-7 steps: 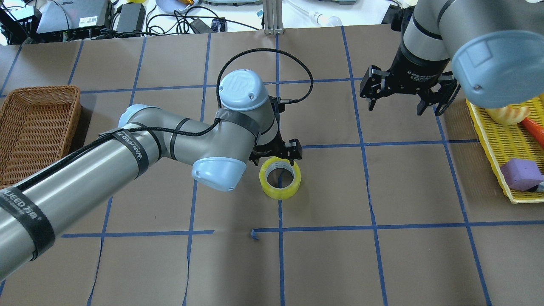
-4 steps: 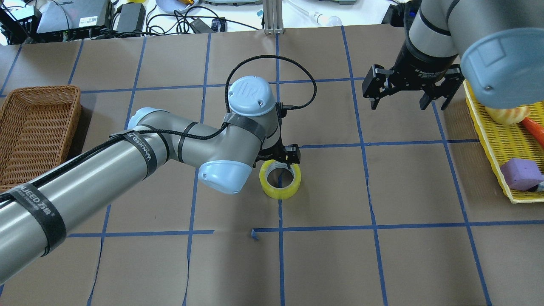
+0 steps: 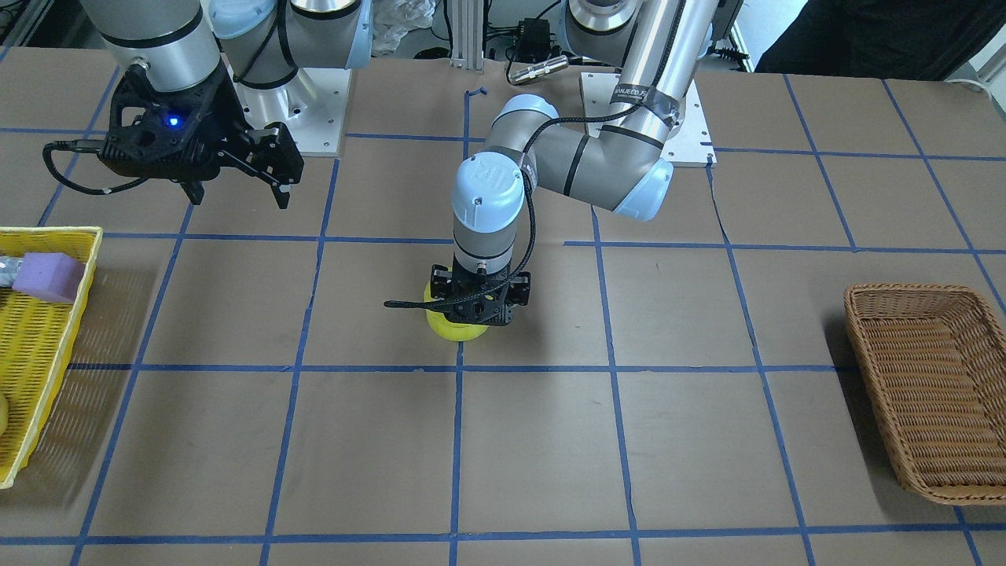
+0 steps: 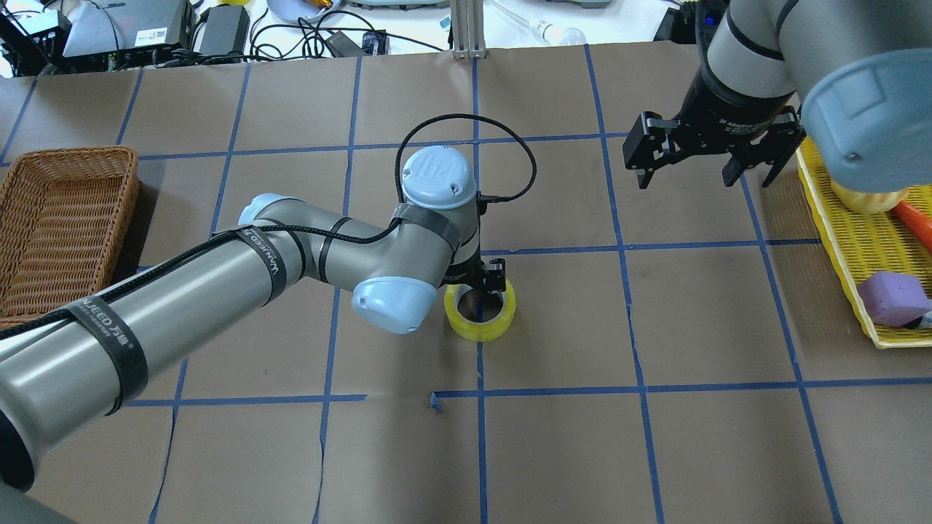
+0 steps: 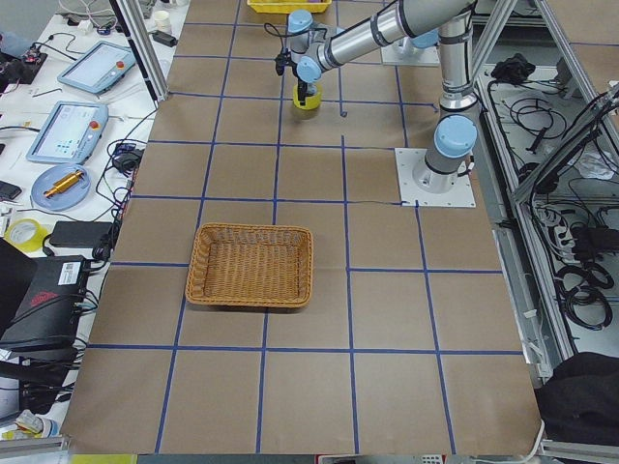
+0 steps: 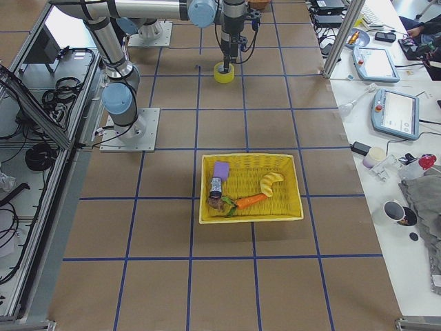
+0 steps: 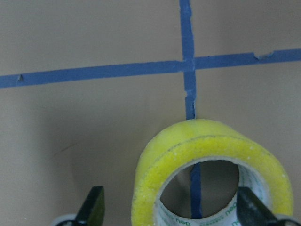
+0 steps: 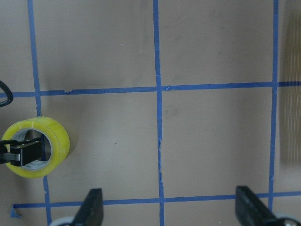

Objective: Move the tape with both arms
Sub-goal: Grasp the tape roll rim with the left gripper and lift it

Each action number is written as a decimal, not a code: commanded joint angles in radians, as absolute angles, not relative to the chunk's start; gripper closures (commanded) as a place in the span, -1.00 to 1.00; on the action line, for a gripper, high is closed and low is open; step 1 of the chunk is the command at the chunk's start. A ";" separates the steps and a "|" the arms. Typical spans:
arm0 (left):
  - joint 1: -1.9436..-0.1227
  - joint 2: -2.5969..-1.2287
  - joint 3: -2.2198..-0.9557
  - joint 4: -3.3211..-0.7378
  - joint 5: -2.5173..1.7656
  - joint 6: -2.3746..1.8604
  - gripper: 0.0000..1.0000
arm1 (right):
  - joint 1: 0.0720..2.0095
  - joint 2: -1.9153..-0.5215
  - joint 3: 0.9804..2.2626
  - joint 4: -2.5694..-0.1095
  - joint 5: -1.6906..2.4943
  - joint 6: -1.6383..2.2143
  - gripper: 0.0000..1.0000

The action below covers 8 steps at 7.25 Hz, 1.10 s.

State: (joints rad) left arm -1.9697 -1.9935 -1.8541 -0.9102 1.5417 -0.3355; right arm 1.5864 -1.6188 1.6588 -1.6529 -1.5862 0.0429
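Note:
The yellow tape roll (image 4: 480,329) lies flat on the brown table near the middle, on a blue grid line; it also shows in the front view (image 3: 449,330). My left gripper (image 4: 484,285) points straight down onto it and is open. In the left wrist view the roll (image 7: 207,141) sits low between the fingers (image 7: 92,207): one finger is outside its left wall, the other is over the hole by the right wall. My right gripper (image 4: 703,178) hangs open and empty above the table at the far right, apart from the roll (image 8: 56,141).
A wicker basket (image 4: 65,218) stands at the table's left edge. A yellow tray (image 4: 837,251) at the right edge holds a purple sponge (image 4: 892,298) and toy food. Blue tape lines grid the table. Cables and devices lie beyond the far edge.
My left gripper has moved down and a little right onto the tape roll, covering more of its far rim. My right gripper has risen slightly and turned a little. The roll has not moved.

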 commanded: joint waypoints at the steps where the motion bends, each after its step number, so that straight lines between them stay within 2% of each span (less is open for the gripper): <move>1: -1.970 -2.005 -1.853 -0.911 1.543 -0.348 0.99 | 1.586 -1.626 1.658 -1.651 -1.589 0.043 -1.00; 4: -1.901 -1.970 -1.848 -0.908 1.542 -0.351 1.00 | 1.588 -1.629 1.660 -1.649 -1.601 0.046 -1.00; 6: -1.795 -1.929 -1.835 -0.919 1.546 -0.197 1.00 | 1.589 -1.629 1.658 -1.652 -1.601 0.046 -1.00; 8: -1.612 -1.876 -1.795 -0.972 1.543 0.008 1.00 | 1.589 -1.631 1.658 -1.655 -1.601 0.046 -1.00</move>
